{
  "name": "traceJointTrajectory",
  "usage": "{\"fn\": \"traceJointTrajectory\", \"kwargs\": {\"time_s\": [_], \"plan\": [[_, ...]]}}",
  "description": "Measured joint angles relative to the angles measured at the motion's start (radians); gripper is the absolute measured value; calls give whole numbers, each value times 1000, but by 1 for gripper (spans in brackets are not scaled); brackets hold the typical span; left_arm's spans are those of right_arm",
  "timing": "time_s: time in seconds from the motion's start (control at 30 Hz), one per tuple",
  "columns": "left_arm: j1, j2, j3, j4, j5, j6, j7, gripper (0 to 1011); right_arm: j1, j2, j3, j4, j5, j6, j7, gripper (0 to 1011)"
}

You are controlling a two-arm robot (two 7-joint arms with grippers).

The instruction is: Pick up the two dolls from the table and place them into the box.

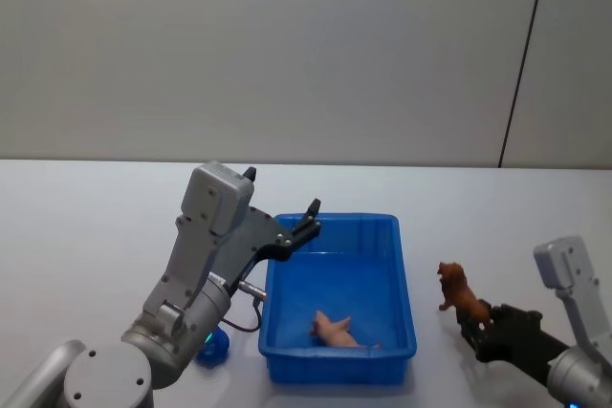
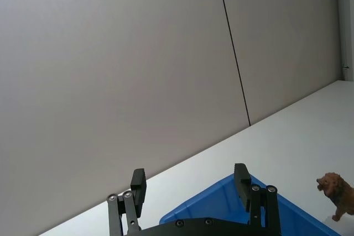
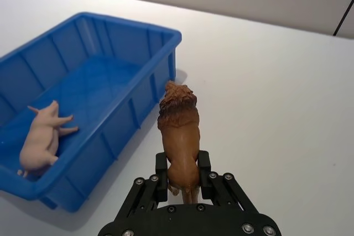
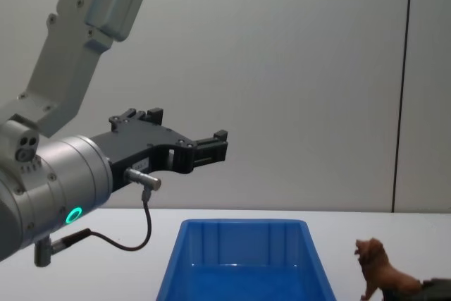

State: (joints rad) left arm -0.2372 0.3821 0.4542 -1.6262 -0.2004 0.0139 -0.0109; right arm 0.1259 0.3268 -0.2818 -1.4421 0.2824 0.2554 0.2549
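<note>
A plain white tabletop [image 1: 96, 226] runs back to a smooth grey wall [image 1: 287, 45] marked by one thin dark seam [image 1: 521, 54]. The left end effector [image 2: 189, 183] hangs in the air above the far left corner of the box [image 1: 404, 284], its black fingers [image 2: 138, 183] spread wide with nothing between them. The right end effector [image 3: 182, 172] sits low on the right side of the box, its two fingers closed narrowly on the hindquarters of the brown doll [image 3: 178, 120]. This doll is a hard, glossy lion with a ridged mane, upright and facing away from the robot. I cannot tell whether its feet touch the tabletop.

The box is bright blue moulded plastic with ribbed, sloped walls and a thick rim. The pink doll [image 3: 41, 139], a smooth pale pig, lies on its side on the box floor near the front wall. A rounded blue doll [image 1: 212, 349] rests on the tabletop just outside the box's front left corner, beside the left arm.
</note>
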Motion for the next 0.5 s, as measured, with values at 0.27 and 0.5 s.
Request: {"fn": "traceJointTrajectory", "kwargs": {"time_s": [0.27, 0.5], "plan": [[0, 0, 0, 0, 0, 0, 0, 1002, 0, 3, 6, -36, 0, -30, -8, 305], [0, 0, 0, 0, 0, 0, 0, 1001, 13, 4, 8, -72, -4, -46, 30, 305]]}}
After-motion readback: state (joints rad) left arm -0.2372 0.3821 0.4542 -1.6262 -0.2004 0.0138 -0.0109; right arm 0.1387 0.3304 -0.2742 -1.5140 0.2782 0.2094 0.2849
